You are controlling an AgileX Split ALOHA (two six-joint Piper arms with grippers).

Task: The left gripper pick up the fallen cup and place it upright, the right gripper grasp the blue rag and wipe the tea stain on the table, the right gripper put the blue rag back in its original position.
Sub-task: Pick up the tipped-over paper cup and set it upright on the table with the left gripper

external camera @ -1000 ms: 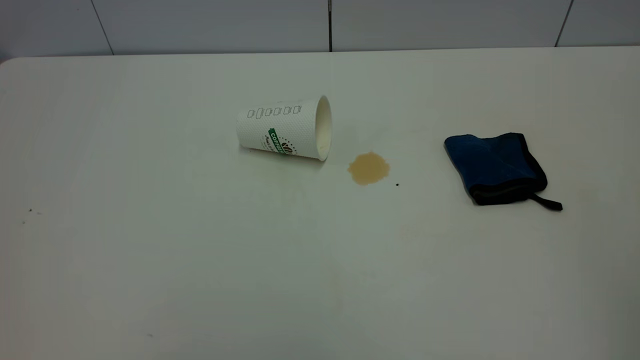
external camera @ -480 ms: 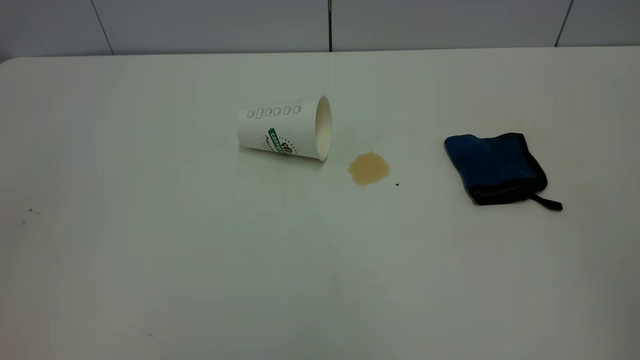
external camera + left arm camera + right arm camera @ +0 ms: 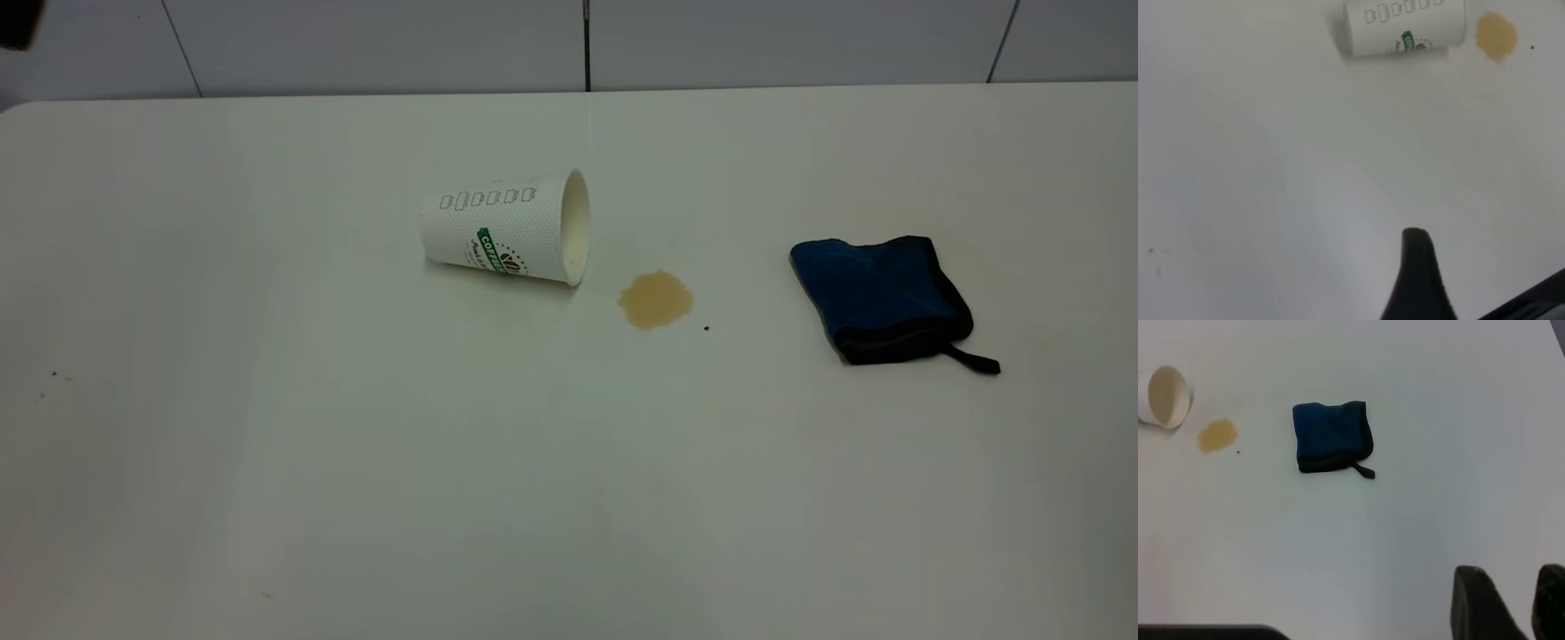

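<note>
1. Exterior view: the cup (image 3: 505, 228) lies on its side on the table (image 3: 356, 462), its mouth turned toward the tea stain (image 3: 655, 300), which sits just beside the rim. A tiny dark speck (image 3: 707, 328) lies near the stain. The blue rag (image 3: 878, 298) rests folded, well apart from the stain on the side away from the cup, its black loop tab trailing outward. A dark blurred shape shows at the upper left corner; what it is cannot be told.

2. Left wrist view: the left gripper (image 3: 1421, 273) hovers over bare table, well apart from the cup (image 3: 1405, 27) and stain (image 3: 1497, 35). Only one black finger shows, so whether it is released or clenched cannot be told.

3. Right wrist view: the right gripper (image 3: 1511, 600) hangs above the table, well apart from the rag (image 3: 1331, 435), its two fingers spread with a gap between them, holding nothing.
</note>
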